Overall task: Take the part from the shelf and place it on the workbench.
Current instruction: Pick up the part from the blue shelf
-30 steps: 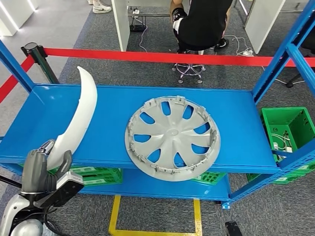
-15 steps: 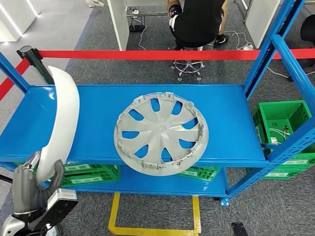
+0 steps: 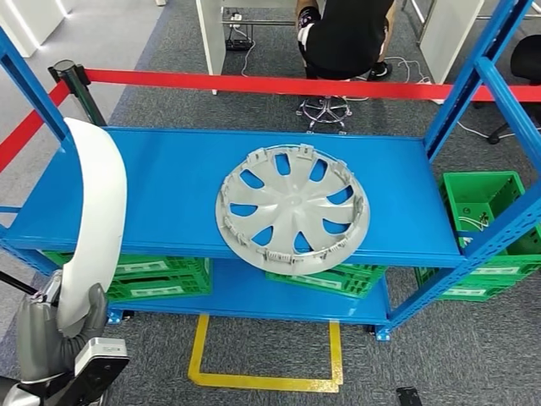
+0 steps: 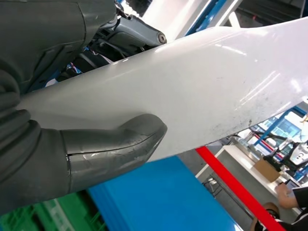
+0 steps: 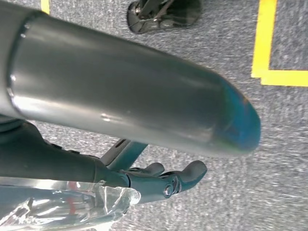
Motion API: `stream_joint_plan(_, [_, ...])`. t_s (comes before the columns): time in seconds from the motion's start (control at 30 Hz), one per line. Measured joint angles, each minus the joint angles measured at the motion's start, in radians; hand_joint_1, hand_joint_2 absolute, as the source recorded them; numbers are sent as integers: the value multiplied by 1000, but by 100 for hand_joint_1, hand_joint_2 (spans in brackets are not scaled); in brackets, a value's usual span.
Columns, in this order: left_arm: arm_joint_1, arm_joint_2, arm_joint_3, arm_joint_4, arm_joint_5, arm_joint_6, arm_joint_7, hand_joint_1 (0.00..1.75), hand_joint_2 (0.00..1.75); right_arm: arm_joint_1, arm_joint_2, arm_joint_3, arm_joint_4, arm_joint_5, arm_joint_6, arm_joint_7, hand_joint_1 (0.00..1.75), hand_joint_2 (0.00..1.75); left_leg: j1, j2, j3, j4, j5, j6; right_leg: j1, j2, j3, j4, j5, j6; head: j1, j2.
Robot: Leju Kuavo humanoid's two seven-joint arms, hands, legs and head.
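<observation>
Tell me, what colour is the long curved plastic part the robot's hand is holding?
White and glossy. The long curved plastic part in the left hand shows best in the head view.

My left hand (image 3: 54, 330) covers the lower end of the curved white plastic panel (image 3: 95, 211), and in my left wrist view the panel's far end runs off the frame. The seated person in black (image 3: 347, 34) is cut off at the head view's top edge. My right hand (image 5: 145, 144) shows no contents, but the thick thumb hides most of its fingers.
</observation>
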Motion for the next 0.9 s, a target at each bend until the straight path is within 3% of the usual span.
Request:
stream_joint_plan(0.07, [2,-1,0,-1,1,2,-1,175,175,-4,1,0,-3,4,-11,15,0,0,-1,0,-18,11,11,-8,1,1,101,-143,18,-1,0,0])
stream_joint_plan(0.1, [3,-2,0,-1,1,4,-2,175,175,-7,2,-1,-4,7,-26,32,0,0,-2,0,-25,17,16,-12,1,2,131,-195,12,-3,0,0])
stream_joint_plan(0.17, [5,-3,0,-3,4,12,-8,175,175,-8,7,-5,-5,10,-63,69,0,0,-4,-1,-31,24,26,-20,4,4,144,-228,2,-12,-2,0])
stream_joint_plan(0.23, [9,-3,0,-3,12,24,-16,175,175,-6,12,-15,-6,7,-82,84,0,0,-2,-1,-37,33,16,-30,3,1,130,-224,11,-28,-3,0])
stream_joint_plan(0.3, [12,-2,0,-3,20,33,-23,175,175,-5,15,-26,-8,3,-83,83,0,0,2,-1,-58,96,-58,-44,0,-2,115,-225,29,-45,-6,0])
stream_joint_plan(0.37, [12,-2,0,-3,23,36,-26,175,175,-5,16,-33,-10,2,-83,81,0,0,6,-1,-91,224,-155,-54,1,-3,96,-223,50,-51,-9,0])
stream_joint_plan(0.4, [12,-1,0,-2,23,36,-26,175,175,-4,17,-36,-10,2,-82,81,0,0,8,-1,-101,281,-180,-56,1,-4,84,-222,60,-51,-9,0])
stream_joint_plan(0.43, [13,-1,0,-2,24,36,-26,175,175,-4,18,-39,-10,2,-82,80,0,0,10,-1,-99,310,-183,-57,1,-5,72,-221,69,-51,-9,0])
stream_joint_plan(0.47, [13,-1,0,-2,24,36,-26,175,175,-4,18,-42,-10,2,-82,80,0,0,10,-1,-79,301,-165,-55,2,-6,60,-220,78,-50,-9,0])
stream_joint_plan(0.5, [12,-1,0,-2,24,37,-26,175,175,-5,18,-45,-10,2,-82,80,0,0,11,-1,-41,254,-137,-52,2,-6,50,-219,85,-48,-9,0])
stream_joint_plan(0.57, [12,-1,0,-2,24,37,-27,175,175,-5,19,-48,-10,2,-82,80,0,0,9,-1,60,104,-96,-41,4,-4,35,-218,99,-43,-9,0])
stream_joint_plan(0.6, [11,0,-1,-2,24,37,-27,175,175,-6,20,-48,-10,2,-82,80,0,0,7,-1,97,41,-90,-36,5,-4,30,-218,107,-38,-9,0])
stream_joint_plan(0.63, [11,0,-1,-2,24,37,-27,175,175,-6,21,-49,-10,2,-82,79,0,0,5,-2,117,3,-90,-32,5,-3,25,-218,115,-32,-8,0])
stream_joint_plan(0.7, [10,0,-1,-2,28,38,-27,175,175,-4,22,-50,-10,-2,-75,76,0,0,2,-1,114,-19,-83,-25,2,-4,15,-223,132,-18,-8,0])
stream_joint_plan(0.73, [8,1,-2,-2,35,38,-29,175,175,-3,23,-53,-10,-6,-67,72,0,0,2,0,105,-22,-73,-21,1,-3,8,-221,130,-11,-10,0])
stream_joint_plan(0.77, [5,2,-2,-2,43,38,-31,175,175,-1,24,-57,-10,-11,-57,67,0,0,3,2,95,-26,-61,-14,0,-3,-2,-206,108,-7,-9,0])
stream_joint_plan(0.8, [1,2,-2,-1,53,38,-34,175,175,1,25,-62,-10,-15,-47,61,0,0,5,3,83,-29,-48,-8,0,-3,-15,-173,69,-3,-7,0])
stream_joint_plan(0.87, [-8,4,-2,2,64,36,-42,175,175,3,27,-72,-11,-19,-37,55,0,0,4,4,57,-28,-26,-1,1,-3,-46,-55,-31,0,-2,0])
stream_joint_plan(0.9, [-13,5,-2,5,68,35,-44,175,175,4,28,-77,-13,-20,-33,53,0,0,3,4,43,-27,-15,-1,1,-3,-55,6,-59,2,-2,0])
